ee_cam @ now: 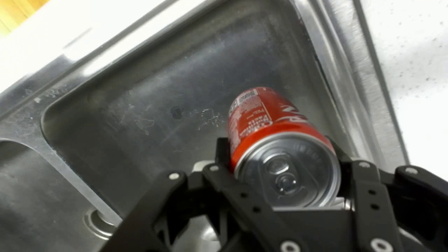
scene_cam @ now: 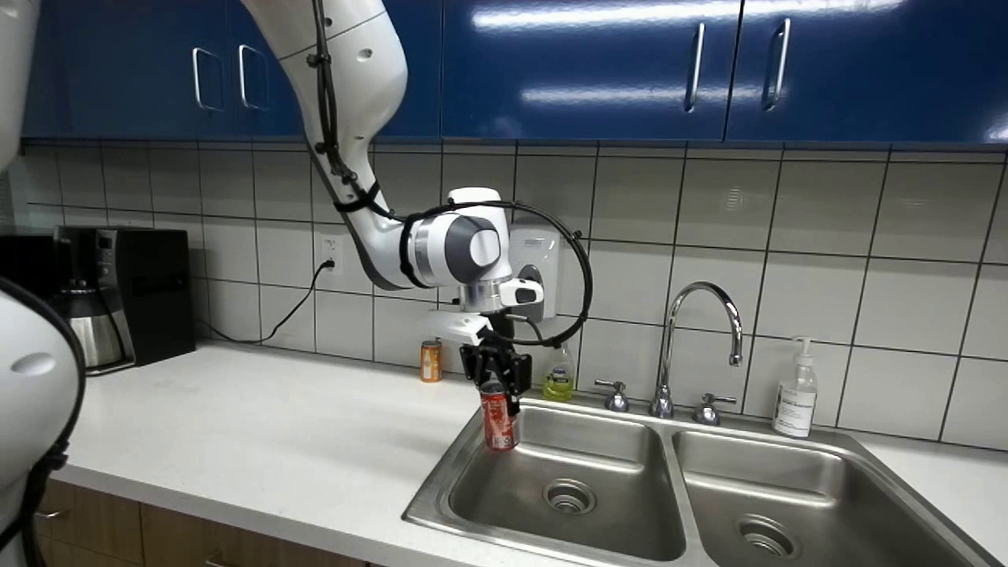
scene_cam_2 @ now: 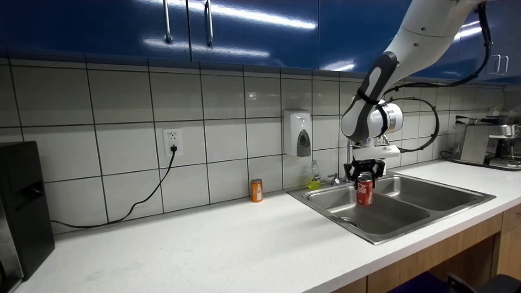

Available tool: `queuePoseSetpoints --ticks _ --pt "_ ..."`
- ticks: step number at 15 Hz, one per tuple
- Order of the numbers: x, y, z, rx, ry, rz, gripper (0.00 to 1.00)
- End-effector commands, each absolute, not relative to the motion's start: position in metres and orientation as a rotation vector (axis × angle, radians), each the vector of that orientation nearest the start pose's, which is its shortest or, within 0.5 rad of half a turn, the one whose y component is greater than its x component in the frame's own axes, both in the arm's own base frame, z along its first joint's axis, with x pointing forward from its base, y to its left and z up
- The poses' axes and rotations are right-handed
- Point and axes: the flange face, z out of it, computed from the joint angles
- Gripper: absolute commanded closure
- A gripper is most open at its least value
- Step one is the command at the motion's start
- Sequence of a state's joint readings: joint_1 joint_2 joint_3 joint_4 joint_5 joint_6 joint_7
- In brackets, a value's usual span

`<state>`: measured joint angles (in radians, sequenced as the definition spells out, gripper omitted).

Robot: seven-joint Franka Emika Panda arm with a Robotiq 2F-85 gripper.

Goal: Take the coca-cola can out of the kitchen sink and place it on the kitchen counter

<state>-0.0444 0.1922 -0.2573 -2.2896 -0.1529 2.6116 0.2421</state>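
Observation:
The red coca-cola can (scene_cam: 498, 427) with its silvery top is between the black fingers of my gripper (scene_cam: 498, 386). It also shows in the other views (scene_cam_2: 364, 196) (ee_cam: 266, 108). In the wrist view both fingers (ee_cam: 281, 154) press against its sides near the top. The can is roughly upright and appears to hang over a basin of the kitchen sink (scene_cam: 681, 492), near the basin's side by the counter. The sink rim also shows in an exterior view (scene_cam_2: 325, 216). The off-white kitchen counter (scene_cam: 276, 441) lies beside the sink and shows in the wrist view (ee_cam: 423, 87).
An orange can (scene_cam: 431, 362) stands at the tiled wall. A yellow-green soap bottle (scene_cam: 558, 383), the chrome faucet (scene_cam: 668, 346) with handles and a pump bottle (scene_cam: 797, 398) stand behind the sink. A black coffee maker (scene_cam: 150, 291) is at the counter's far end. A dispenser (scene_cam_2: 296, 132) hangs above.

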Motion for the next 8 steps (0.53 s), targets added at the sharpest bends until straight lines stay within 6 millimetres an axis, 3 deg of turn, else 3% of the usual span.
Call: queuePoseSetpoints --ticks 1,8 --pt "0.511 -0.107 0.303 -3.242 0.493 -0.228 0.62" --pt "0.519 -0.007 0.297 -3.253 0.108 -0.184 0.62"
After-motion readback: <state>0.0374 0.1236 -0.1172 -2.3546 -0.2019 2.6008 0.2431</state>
